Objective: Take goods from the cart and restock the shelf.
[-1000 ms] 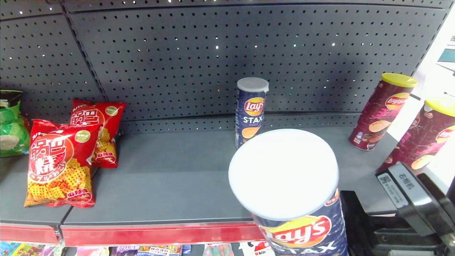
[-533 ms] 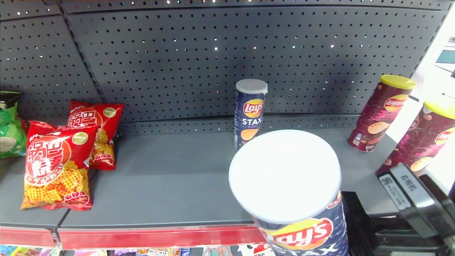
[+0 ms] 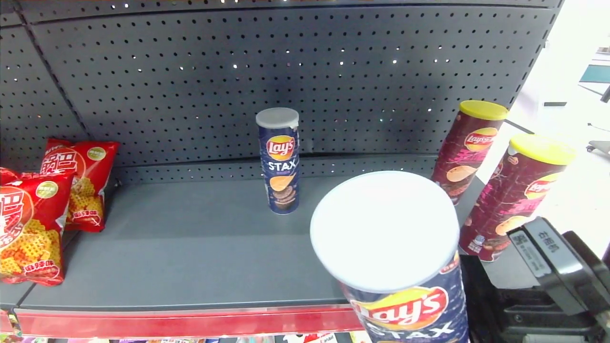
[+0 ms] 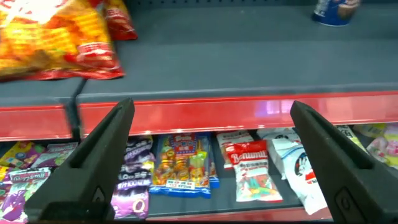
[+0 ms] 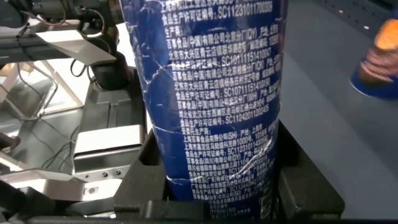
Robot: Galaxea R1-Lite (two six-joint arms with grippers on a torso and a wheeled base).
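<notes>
The blue chip can point(image 5: 211, 93) sits between the two black fingers point(image 5: 146, 165) of the right gripper point(image 5: 217, 183). They squeeze it low down on both sides and hold it standing up. The can is in the air in front of the shelf point(image 3: 190, 247), near the red front strip point(image 3: 190, 321). It is not on the shelf yet.

The left gripper point(image 4: 214, 162) is spread wide with nothing in it. It hangs in front of the red strip, above the small packs point(image 4: 186, 165) on the shelf below.

Since a moment ago the whole picture has slid sideways, so the robot has moved to the right. The things on the shelf did not move by themselves. The held can stays in the same spot in the head view. I think the robot is lining up to put it by the other blue can point(image 3: 279, 162), which stands at the back. Two dark red cans point(image 3: 469, 147) with yellow lids stand to the right.

In the head view the held can's bottom is cut off, and its big white lid point(image 3: 383, 228) hides some of the shelf. The front red bag point(image 3: 28, 228) is cut off at the edge.
</notes>
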